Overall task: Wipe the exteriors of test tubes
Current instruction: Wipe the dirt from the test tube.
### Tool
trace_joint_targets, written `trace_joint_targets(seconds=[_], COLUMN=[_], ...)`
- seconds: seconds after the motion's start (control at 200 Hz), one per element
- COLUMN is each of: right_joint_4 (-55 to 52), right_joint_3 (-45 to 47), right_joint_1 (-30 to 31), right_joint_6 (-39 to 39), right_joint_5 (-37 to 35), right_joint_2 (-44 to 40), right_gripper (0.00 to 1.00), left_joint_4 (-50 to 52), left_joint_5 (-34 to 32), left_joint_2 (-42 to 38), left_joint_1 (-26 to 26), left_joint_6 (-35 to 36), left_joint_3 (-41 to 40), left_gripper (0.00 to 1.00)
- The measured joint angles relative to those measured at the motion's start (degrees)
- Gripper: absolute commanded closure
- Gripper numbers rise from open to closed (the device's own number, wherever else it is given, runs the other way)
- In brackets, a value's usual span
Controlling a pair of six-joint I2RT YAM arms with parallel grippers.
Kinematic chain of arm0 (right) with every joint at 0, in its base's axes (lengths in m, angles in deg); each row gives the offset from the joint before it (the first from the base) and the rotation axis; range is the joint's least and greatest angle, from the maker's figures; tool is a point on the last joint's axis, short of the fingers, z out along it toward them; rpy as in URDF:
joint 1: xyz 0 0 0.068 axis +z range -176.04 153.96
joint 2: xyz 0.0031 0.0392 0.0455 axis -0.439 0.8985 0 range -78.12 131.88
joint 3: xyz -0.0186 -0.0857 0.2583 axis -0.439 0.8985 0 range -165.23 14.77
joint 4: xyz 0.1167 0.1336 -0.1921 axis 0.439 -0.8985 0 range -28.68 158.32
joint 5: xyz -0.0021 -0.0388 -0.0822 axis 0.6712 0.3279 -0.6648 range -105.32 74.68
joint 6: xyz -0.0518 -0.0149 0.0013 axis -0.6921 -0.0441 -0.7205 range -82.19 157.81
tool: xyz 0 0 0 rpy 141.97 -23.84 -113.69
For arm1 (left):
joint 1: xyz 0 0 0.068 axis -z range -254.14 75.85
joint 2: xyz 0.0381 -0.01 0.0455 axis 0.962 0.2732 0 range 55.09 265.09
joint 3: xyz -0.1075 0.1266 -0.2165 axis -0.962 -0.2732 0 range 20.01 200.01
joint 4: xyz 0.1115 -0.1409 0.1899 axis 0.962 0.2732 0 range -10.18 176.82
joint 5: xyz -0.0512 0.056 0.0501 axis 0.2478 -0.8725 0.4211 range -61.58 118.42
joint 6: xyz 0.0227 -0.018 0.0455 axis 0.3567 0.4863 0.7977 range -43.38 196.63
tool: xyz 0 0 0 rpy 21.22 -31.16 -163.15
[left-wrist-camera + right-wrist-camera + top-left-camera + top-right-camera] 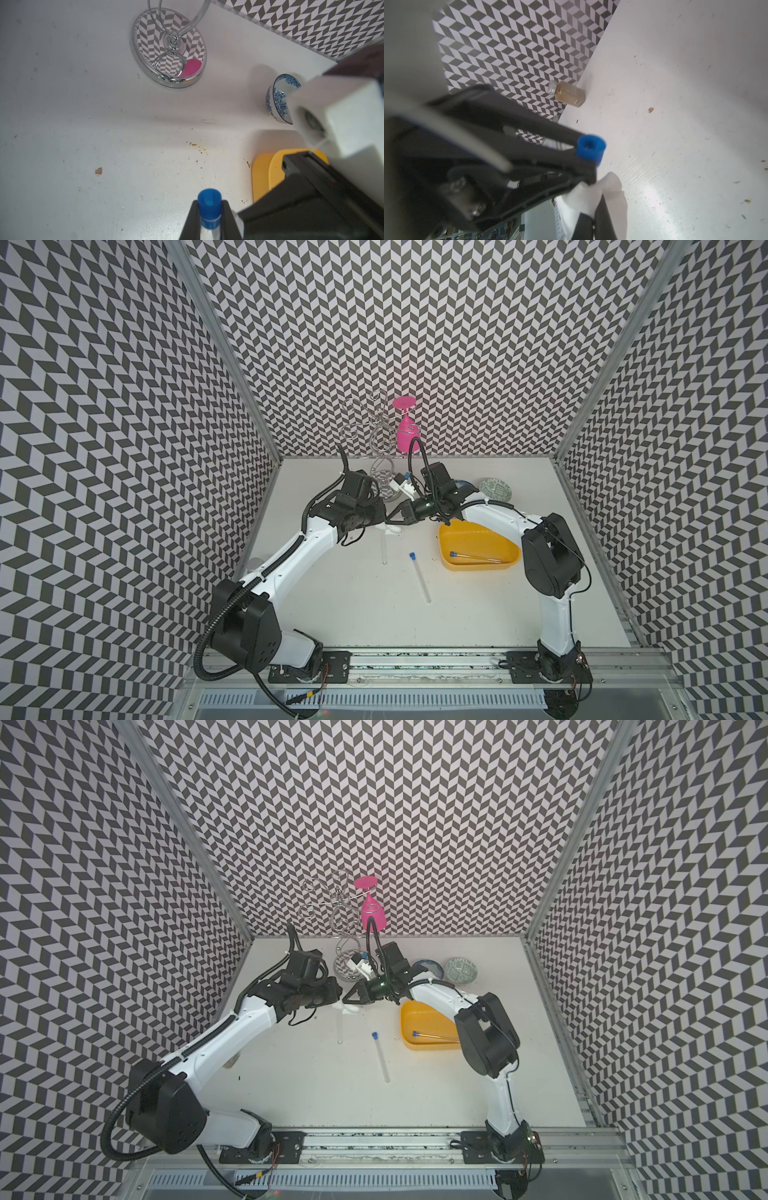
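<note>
My left gripper [209,216] is shut on the blue-capped end of a clear test tube [384,549], whose cap [590,149] sticks out past the fingers. The tube's body hangs down toward the table, seen in both top views [340,1029]. My right gripper [593,224] is shut on a crumpled white tissue [583,199], which presses against the held tube just below the left fingers [390,529]. A second test tube [419,576] lies loose on the table. A third test tube [478,558] lies inside the yellow tray [482,567].
A chrome glass rack [384,485] with a pink glass [405,427] stands at the back. A blue-and-white bowl [278,97] and a green patterned bowl [494,489] sit behind the tray. A spice jar [568,94] stands by the left wall. Crumbs dot the table.
</note>
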Motion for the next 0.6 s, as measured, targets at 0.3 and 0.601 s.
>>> trace_joint_targets(seconds=[0.3, 0.601], right_joint_4=[-0.96, 5.7], right_joint_3=[-3.67, 7.65], right_joint_1=[-1.22, -1.18], right_joint_6=[0.0, 4.35], right_joint_5=[0.31, 4.15], right_joint_2=[2.86, -0.74], right_gripper=[1.0, 1.0], left_joint_4=[0.02, -0.22], left_joint_5=[-0.33, -2.71], left_joint_2=[0.0, 0.55], left_joint_1=[1.57, 1.25], left_joint_6=[-1.22, -1.05], left_joint_3=[0.11, 1.25], left_gripper=[0.93, 0.93])
